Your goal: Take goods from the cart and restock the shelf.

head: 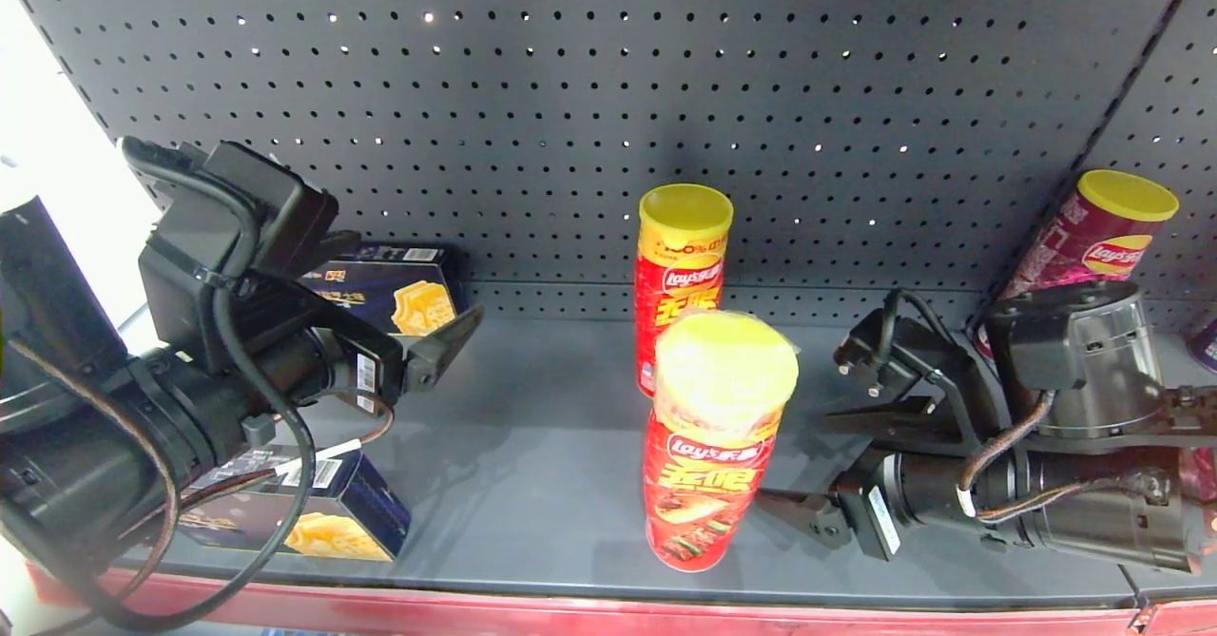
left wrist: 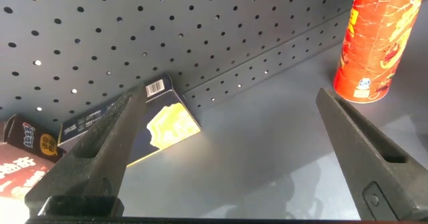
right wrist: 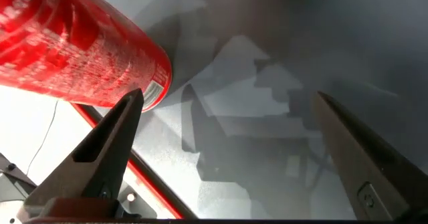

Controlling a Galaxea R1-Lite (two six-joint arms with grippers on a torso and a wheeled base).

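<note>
Two red chip cans with yellow lids stand upright on the grey shelf (head: pixel 532 446): one at the back (head: pixel 680 275), one near the front edge (head: pixel 713 446). My right gripper (head: pixel 822 460) is open just right of the front can, nothing between its fingers. In the right wrist view, the front can (right wrist: pixel 80 50) lies beside one finger, outside the open right gripper (right wrist: pixel 229 97). My left gripper (head: pixel 399 284) is open at the shelf's left, in front of a dark blue box (head: pixel 418 294). In the left wrist view, that box (left wrist: pixel 154 124) sits beyond the empty left gripper (left wrist: pixel 231 97).
A second blue box (head: pixel 323 517) lies at the front left under my left arm. A purple can (head: pixel 1093 237) stands upright by the pegboard at the right. The shelf's red front edge (right wrist: pixel 134 177) runs close to the front can. Bare shelf lies between the boxes and the cans.
</note>
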